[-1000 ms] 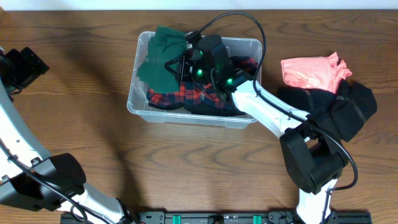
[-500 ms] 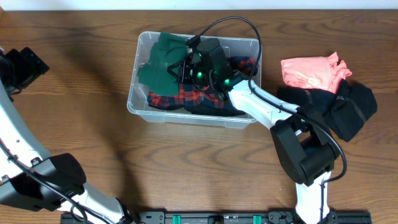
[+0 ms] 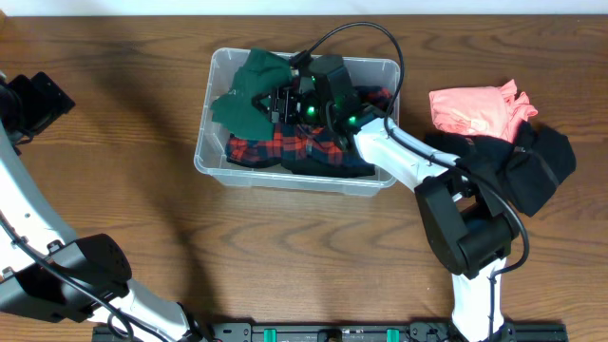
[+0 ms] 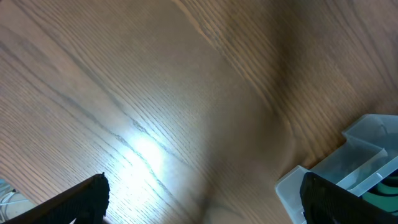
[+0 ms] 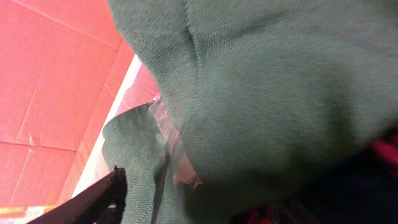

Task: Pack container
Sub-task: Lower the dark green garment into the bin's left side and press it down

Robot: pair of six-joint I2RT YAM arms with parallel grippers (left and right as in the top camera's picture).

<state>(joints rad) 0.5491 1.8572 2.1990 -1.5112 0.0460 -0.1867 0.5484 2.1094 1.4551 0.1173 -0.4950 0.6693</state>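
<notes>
The clear plastic container (image 3: pixel 214 157) stands mid-table and holds a green garment (image 3: pixel 249 90) at its back left and a red-and-black plaid garment (image 3: pixel 285 147). My right gripper (image 3: pixel 277 100) reaches into the container over the green garment, with its jaws open. The right wrist view is filled by the green garment (image 5: pixel 280 93). One dark finger (image 5: pixel 106 196) shows at the lower left and the other is lost in shadow. My left gripper (image 3: pixel 38 100) hangs open and empty over the far left of the table. A corner of the container (image 4: pixel 348 162) shows in its view.
A pink garment (image 3: pixel 475 109) and a black garment (image 3: pixel 518 161) lie on the table right of the container. The right arm's cable arches over the container's back edge. Bare wood lies between the left gripper and the container.
My right gripper has gone from shut to open over the green garment, and it has moved slightly lower. The left arm has not moved.
</notes>
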